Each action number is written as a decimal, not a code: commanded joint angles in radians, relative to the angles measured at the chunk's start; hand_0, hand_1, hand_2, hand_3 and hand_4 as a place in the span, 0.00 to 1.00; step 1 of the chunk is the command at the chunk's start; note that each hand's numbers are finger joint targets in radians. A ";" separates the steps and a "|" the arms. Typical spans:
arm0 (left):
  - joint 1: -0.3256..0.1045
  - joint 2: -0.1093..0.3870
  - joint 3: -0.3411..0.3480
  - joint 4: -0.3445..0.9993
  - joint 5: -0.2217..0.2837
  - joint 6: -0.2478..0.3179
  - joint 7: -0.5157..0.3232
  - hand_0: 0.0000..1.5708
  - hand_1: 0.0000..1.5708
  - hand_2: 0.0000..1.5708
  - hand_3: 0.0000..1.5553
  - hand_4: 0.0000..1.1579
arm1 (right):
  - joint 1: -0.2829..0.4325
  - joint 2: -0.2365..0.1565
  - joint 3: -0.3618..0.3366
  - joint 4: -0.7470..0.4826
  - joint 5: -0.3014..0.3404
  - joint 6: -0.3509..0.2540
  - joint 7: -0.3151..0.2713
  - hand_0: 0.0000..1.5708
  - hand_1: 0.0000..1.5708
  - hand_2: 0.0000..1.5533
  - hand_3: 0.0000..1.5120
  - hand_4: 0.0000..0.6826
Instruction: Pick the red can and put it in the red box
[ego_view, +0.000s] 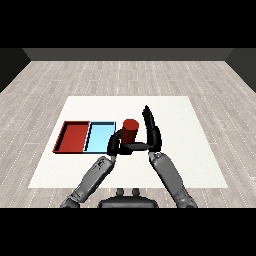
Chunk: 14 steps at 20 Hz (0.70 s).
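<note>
While the right hand (150, 131), fingers straight, flanks the red can (130, 131) and the left hand (116, 144) curls beside it, a nudge could topple it short of the red tray (62, 138).

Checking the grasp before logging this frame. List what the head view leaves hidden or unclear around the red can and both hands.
- Base of the red can: hidden by the left hand and the right hand's thumb; whether it rests on the table cannot be told.
- Left hand's fingers on the can's far side: hidden by the can.
- Right hand: contact between its thumb and the can is unclear.
- Red tray near wall's inner face: hidden by its rim.
</note>
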<state>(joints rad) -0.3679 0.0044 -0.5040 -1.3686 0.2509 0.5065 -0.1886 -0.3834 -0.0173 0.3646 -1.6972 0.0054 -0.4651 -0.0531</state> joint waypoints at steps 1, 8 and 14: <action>0.012 -0.004 0.009 0.012 -0.022 -0.010 -0.035 1.00 1.00 1.00 0.94 0.98 | 0.077 -0.035 -0.028 -0.158 0.003 0.024 0.033 0.00 0.00 0.00 0.00 0.00; -0.072 0.060 0.136 0.029 -0.060 -0.016 0.055 1.00 1.00 1.00 0.95 0.99 | 0.294 -0.182 -0.186 -0.319 -0.129 0.156 -0.042 0.00 0.00 0.00 0.00 0.00; -0.058 0.212 0.273 0.034 -0.034 -0.099 0.055 1.00 1.00 1.00 0.94 0.97 | 0.469 -0.168 -0.226 -0.272 -0.135 0.170 -0.159 0.00 0.00 0.00 0.00 0.00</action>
<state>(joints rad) -0.4167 0.1374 -0.3150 -1.3436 0.1979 0.4519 -0.1440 -0.0249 -0.1742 0.1659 -1.9707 -0.1195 -0.3175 -0.1503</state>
